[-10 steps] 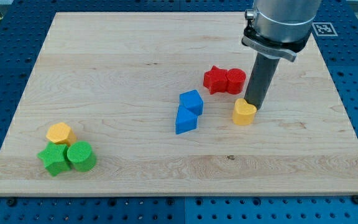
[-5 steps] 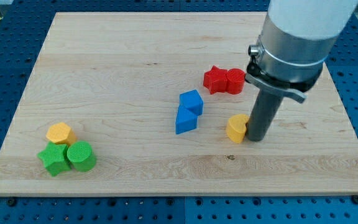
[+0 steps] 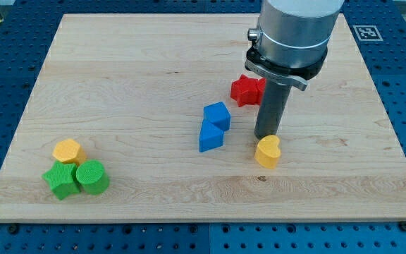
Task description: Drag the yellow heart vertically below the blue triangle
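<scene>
The yellow heart lies on the wooden board, right of centre. My tip stands at the heart's upper edge, touching or nearly touching it. The blue triangle lies to the view's left of the heart, with a blue cube touching it at its upper right. The heart sits slightly lower in the view than the triangle and well to its right.
A red star sits above the tip; a red block beside it is mostly hidden behind the rod. At the lower left are a yellow hexagon, a green star and a green cylinder. The board's bottom edge is near.
My tip has moved from the heart's right side to its upper edge. The heart has slid down and left over the second, then stayed about where it was.
</scene>
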Action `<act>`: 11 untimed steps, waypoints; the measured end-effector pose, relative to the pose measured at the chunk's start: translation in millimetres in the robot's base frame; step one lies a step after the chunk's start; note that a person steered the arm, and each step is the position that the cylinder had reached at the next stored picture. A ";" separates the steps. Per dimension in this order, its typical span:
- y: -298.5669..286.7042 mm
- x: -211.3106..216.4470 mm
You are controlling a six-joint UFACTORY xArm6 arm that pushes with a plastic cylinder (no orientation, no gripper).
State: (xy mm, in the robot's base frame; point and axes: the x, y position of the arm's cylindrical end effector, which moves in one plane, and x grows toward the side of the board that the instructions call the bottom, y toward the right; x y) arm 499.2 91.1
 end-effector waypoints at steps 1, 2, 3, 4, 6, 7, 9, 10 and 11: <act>2.5 4.5; 40.4 4.5; 42.4 13.9; 24.6 31.2; 11.6 43.2; 10.8 58.7; -19.2 68.9; 5.5 68.7; 9.2 43.6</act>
State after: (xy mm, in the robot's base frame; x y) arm 542.9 100.3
